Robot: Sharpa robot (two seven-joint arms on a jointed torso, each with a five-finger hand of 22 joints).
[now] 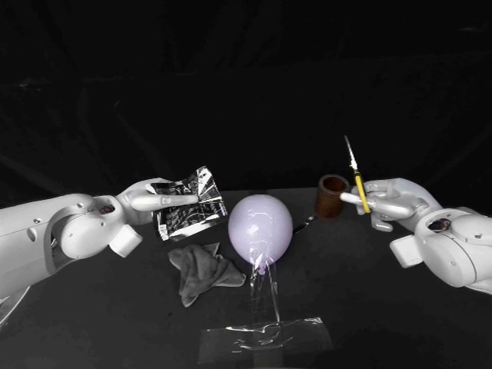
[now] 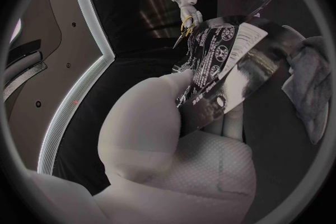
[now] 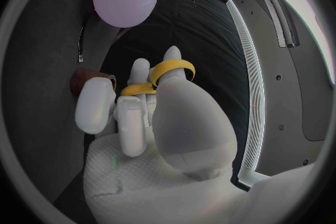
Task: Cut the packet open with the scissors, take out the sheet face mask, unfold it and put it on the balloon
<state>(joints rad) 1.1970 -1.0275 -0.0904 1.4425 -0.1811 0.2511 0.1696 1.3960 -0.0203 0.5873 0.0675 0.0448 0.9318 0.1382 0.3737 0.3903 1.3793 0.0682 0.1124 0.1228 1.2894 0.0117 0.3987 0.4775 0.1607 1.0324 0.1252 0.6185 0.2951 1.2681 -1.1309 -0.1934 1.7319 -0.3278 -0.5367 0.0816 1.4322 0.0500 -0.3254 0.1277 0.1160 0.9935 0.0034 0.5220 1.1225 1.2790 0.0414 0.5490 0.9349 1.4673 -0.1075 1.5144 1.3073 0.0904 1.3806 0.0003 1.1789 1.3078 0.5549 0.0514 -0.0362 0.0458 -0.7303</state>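
the left hand [image 1: 146,198] pinches the glossy, crinkled foil packet [image 1: 193,201], raised at ten o'clock of the balloon [image 1: 260,223]; the right hand [image 1: 393,201] grasps the yellow-handled scissors [image 1: 358,178], thin blades up, at two o'clock. to cut well, i judge, the blades should cross the packet's top edge clear of the left hand, foil held taut. the balloon is smooth and egg-shaped; a soft grey cloth [image 1: 204,270] lies crumpled at seven o'clock.
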